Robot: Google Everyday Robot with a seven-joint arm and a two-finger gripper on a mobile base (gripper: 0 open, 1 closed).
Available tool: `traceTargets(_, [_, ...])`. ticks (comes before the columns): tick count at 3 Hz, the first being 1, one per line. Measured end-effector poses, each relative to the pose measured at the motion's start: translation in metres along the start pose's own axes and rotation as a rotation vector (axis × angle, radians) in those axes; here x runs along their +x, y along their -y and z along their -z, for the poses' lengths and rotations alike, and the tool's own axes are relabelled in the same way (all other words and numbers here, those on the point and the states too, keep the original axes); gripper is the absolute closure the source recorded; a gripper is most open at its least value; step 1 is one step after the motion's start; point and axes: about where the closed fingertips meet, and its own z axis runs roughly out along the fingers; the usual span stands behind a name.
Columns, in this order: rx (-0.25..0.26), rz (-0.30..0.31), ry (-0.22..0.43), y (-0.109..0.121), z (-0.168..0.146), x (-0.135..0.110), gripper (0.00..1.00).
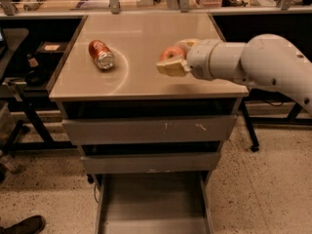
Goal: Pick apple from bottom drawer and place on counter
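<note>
gripper (171,62) is over the right half of the counter (141,43), clenched around the apple (171,54); the apple sits between the jaws, its red top showing above them. it doesn't touch the surface yet. bottom drawer (151,204) is pulled open well below the jaws and holds nothing visible. soda can (101,54) lies on its side well off to the jaws' far side. main risk as i see it: release high and the apple rolls toward the front edge just under the jaws. lower first.
</note>
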Motion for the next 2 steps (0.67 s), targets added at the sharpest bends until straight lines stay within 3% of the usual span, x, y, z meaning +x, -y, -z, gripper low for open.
traceTargets(2, [-0.124, -0.06, 0.014, 0.007, -0.041, -0.018, 1.0])
